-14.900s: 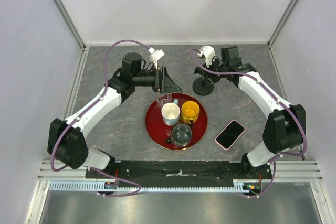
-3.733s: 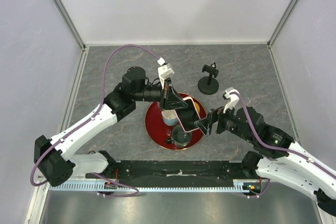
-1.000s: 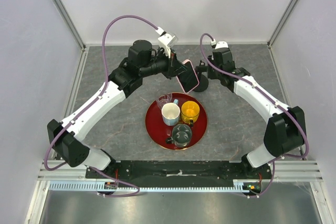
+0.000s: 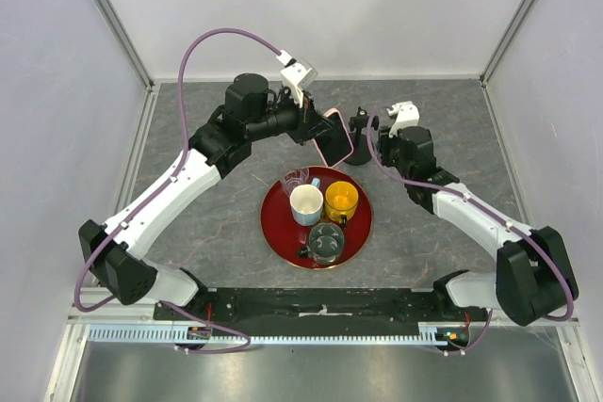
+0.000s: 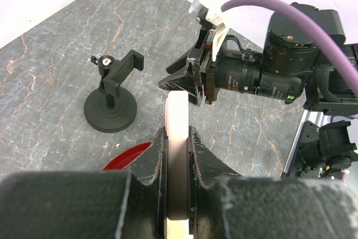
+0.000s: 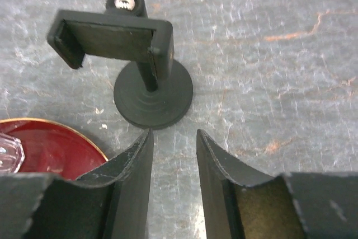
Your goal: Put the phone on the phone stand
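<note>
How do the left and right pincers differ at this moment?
The left pincer is shut, the right pincer open. The left pincer grips the phone across its faces; the right pincer holds nothing. Both face the phone stand, from opposite sides.

- Round red tray [image 4: 275, 233] on grey marbled table [image 4: 405, 261].
- On the tray: white mug [image 4: 306, 202], yellow cup [image 4: 341, 200], clear glass [image 4: 294, 179], glass mug [image 4: 326, 242].
</note>
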### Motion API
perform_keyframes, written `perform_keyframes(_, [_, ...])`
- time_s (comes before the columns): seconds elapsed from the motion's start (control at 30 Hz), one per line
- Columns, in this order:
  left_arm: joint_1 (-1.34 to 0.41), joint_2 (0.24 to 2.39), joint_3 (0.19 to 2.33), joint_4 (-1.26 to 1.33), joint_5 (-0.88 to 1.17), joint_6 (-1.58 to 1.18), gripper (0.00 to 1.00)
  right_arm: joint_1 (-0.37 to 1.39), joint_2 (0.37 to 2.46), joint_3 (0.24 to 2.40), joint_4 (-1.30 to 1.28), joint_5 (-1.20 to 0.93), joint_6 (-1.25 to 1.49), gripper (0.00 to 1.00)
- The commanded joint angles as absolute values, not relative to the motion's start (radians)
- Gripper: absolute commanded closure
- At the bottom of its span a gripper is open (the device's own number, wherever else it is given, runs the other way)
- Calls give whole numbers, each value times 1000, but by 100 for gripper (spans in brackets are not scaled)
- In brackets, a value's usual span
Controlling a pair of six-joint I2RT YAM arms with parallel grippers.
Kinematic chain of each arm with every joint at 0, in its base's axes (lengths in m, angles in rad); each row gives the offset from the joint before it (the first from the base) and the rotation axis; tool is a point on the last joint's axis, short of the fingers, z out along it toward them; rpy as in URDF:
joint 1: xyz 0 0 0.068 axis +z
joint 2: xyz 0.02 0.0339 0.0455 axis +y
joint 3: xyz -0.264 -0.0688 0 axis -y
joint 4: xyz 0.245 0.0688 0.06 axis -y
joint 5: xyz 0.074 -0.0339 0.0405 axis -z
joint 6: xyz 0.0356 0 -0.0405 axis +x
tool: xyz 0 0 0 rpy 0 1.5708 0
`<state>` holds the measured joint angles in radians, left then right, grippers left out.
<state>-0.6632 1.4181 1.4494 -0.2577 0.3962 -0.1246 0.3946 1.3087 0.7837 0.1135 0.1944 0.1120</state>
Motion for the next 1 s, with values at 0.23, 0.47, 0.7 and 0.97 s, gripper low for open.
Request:
perform_keyframes(0.23, [-664, 1307, 1394, -178, 416, -100, 98, 362, 1278, 692, 491, 86, 18, 64])
perform_keyframes(0.47, [-664, 1278, 1376, -186, 420, -94, 98, 356, 1313, 736, 483, 25, 11, 63])
perform_keyframes(0.7, [-664, 1264, 1368, -195, 411, -86, 98, 357, 1351, 758, 483, 34, 8, 64])
perform_keyframes(0.97, [-664, 1262, 1353, -198, 411, -86, 98, 357, 1377, 793, 475, 72, -18, 64])
